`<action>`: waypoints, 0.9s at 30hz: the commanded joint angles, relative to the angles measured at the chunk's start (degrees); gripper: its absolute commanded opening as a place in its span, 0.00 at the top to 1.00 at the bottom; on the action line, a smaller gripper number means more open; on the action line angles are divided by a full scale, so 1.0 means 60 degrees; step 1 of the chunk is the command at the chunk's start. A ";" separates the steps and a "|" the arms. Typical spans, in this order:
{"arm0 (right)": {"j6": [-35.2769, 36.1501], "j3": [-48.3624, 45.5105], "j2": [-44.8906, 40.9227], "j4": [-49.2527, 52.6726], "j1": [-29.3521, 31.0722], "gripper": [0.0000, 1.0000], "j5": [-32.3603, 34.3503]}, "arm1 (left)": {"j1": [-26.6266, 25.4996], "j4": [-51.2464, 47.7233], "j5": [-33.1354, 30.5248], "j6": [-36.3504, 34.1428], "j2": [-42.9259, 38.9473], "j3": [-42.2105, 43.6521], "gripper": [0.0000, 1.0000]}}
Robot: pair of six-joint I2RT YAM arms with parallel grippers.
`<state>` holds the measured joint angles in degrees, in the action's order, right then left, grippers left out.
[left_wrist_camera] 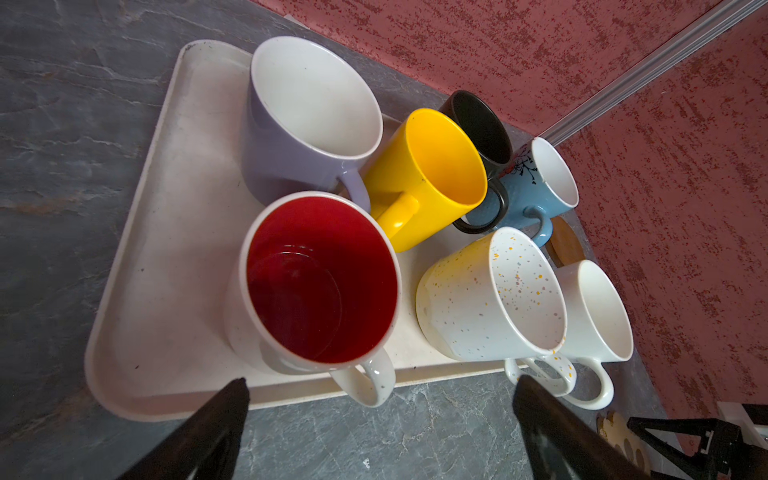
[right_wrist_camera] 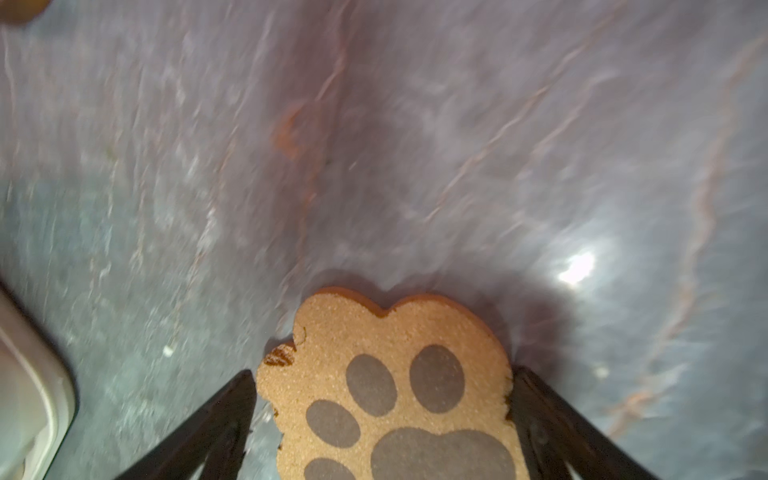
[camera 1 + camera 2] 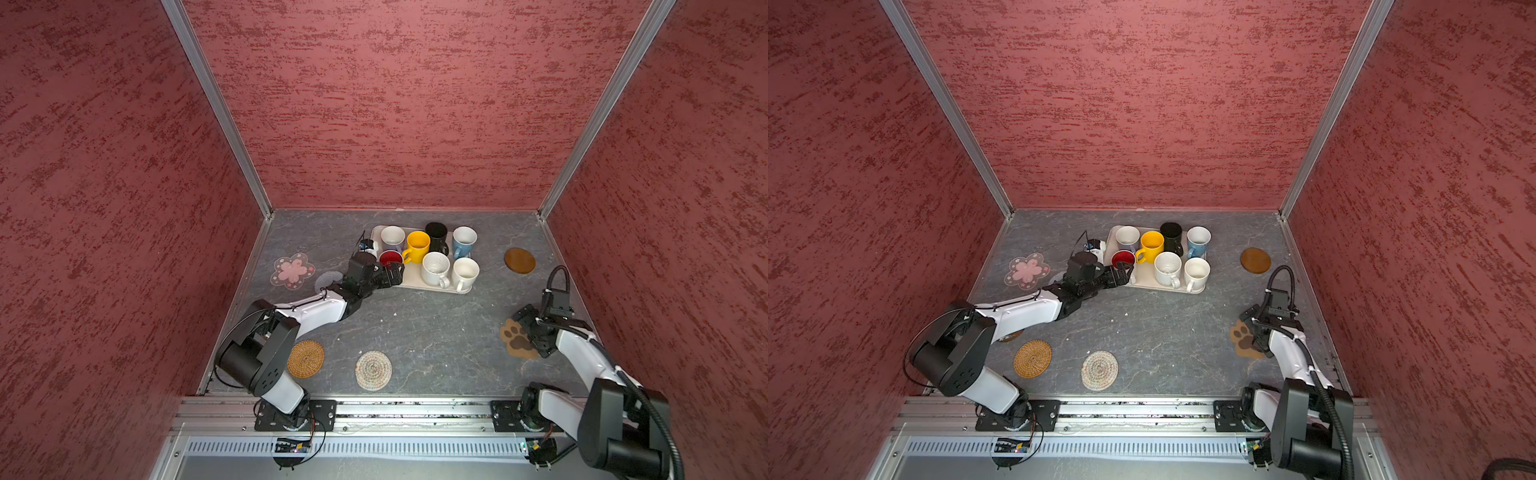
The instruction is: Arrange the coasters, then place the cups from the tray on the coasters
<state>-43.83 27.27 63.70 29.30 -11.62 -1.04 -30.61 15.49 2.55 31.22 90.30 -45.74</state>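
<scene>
The red-lined cup (image 1: 320,278) stands at the lower left of the tray (image 1: 166,291), upper middle of the table (image 3: 415,332) in both top views. It is glazed ceramic, so probably stiff, weighty, slick and apt to chip against its crowded neighbours. Its handle (image 1: 374,388) looks the best hold. The left hand (image 1: 381,380) is spread and empty, framing that handle. The right hand (image 2: 382,374), fingers wide, seems to bear on both edges of the light, rigid paw coaster (image 2: 399,332). Only the left wrist view shows the speckled cup (image 1: 490,291) has flecks, and only the top views show the flower coaster (image 3: 291,270).
</scene>
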 commanded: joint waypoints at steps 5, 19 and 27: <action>-0.1126 0.0150 0.0282 0.0127 0.1455 0.04 0.0252 | 0.0094 0.0205 -0.0080 -0.0048 -0.0332 0.0139 0.00; -0.1878 0.0882 0.1085 -0.0041 0.3491 0.05 0.0745 | 0.0129 0.0217 -0.0113 -0.0007 -0.0474 0.0249 0.00; -0.1187 0.1491 0.0170 0.0721 0.3498 0.04 0.1248 | -0.0134 -0.0062 -0.0415 -0.0044 -0.0689 0.0226 0.00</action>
<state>-52.40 32.77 67.42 31.46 9.17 3.36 -30.61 15.33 1.65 31.22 88.09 -44.77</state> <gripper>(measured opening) 0.962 0.996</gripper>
